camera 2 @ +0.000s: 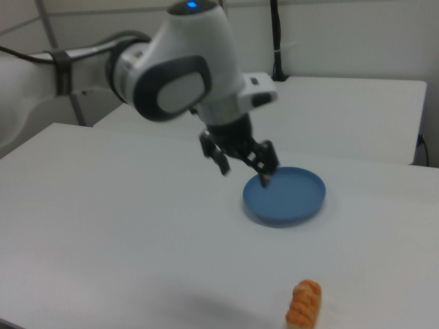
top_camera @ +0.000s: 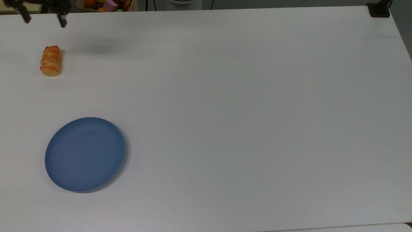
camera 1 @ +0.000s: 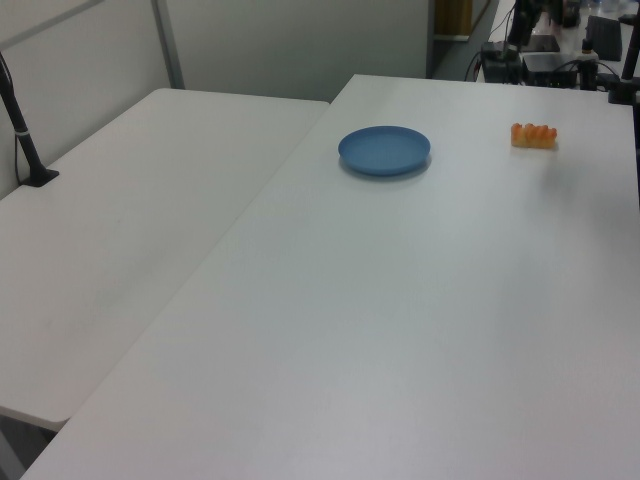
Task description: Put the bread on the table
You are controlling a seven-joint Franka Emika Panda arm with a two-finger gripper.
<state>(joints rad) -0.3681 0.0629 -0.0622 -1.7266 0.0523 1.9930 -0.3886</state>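
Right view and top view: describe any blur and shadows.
Right view: the white robot arm and its black two-finger gripper look motion-smeared; the golden-orange ridged bread roll is soft-edged. Top view: a faint grey shadow smudges the white tabletop right of the bread.

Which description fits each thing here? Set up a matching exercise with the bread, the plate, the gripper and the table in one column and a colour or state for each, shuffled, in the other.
Column one:
1. bread
2. plate
3. gripper
4. table

Column two:
A. round and blue, with nothing on it
B. white, bearing the other things
C. open, raised above the surface, holding nothing
D. golden-orange, lying on the table apart from the plate

Pairs: 1-D, 2-A, 3-C, 4-B
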